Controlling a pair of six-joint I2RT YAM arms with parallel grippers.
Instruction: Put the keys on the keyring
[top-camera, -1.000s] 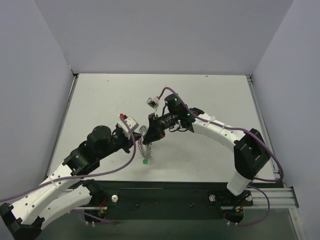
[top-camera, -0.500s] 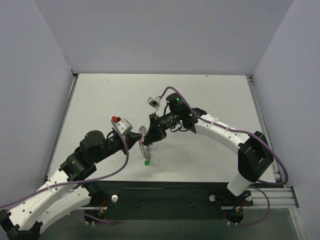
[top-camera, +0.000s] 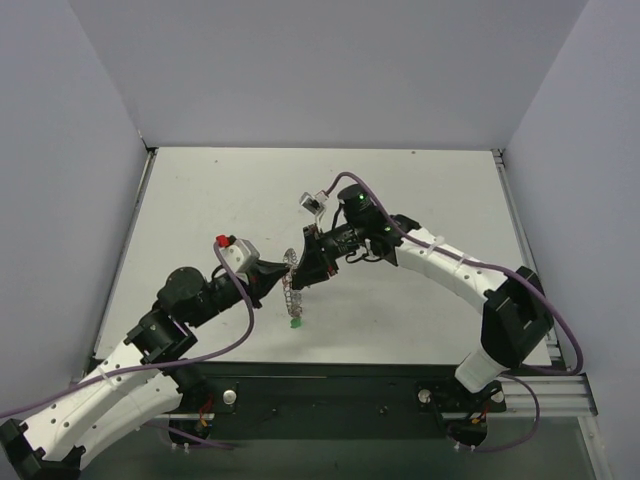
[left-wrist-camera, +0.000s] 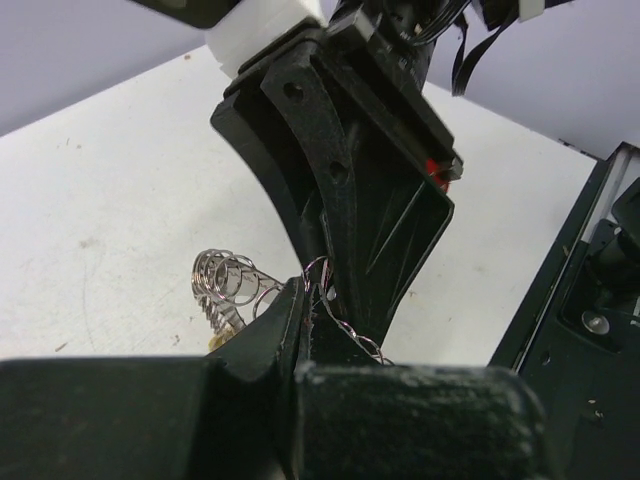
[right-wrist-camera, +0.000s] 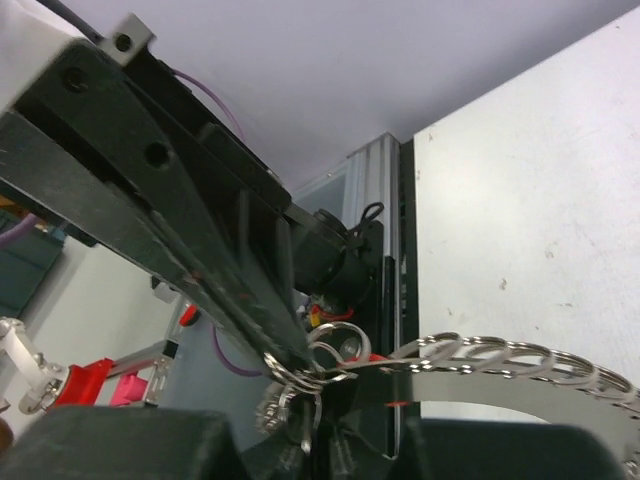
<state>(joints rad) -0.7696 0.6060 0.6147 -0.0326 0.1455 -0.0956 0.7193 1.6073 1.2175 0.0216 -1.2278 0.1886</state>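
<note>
Silver keyring (top-camera: 290, 288): held up off the counter (top-camera: 430, 200) between your two grippers, near the middle. Its fringe of small silver pieces curves downward, and a green tag (top-camera: 294, 323) hangs lowest. You cannot tell whether that tag rests on the surface or hangs just above it.
Left gripper (top-camera: 273, 280): closed, with its tips pinched on the thin wire where a few small loops bunch together.
Right gripper (top-camera: 305, 271): slightly open at the keyring's fringed band, its tips all but touching the left ones.
Keys: you cannot pick out a separate key in any view. The pieces hanging at the pinch point are too small and blurred to name.
Step in hand: most likely threading, since both grippers meet at one spot on the wire, as you would to work a piece round onto it.
Next move calls for: very small, slow motion. Hold one grip firm as the anchor and shift only the other along the wire. Watch that the crowded tips do not knock the wire loose.
</note>
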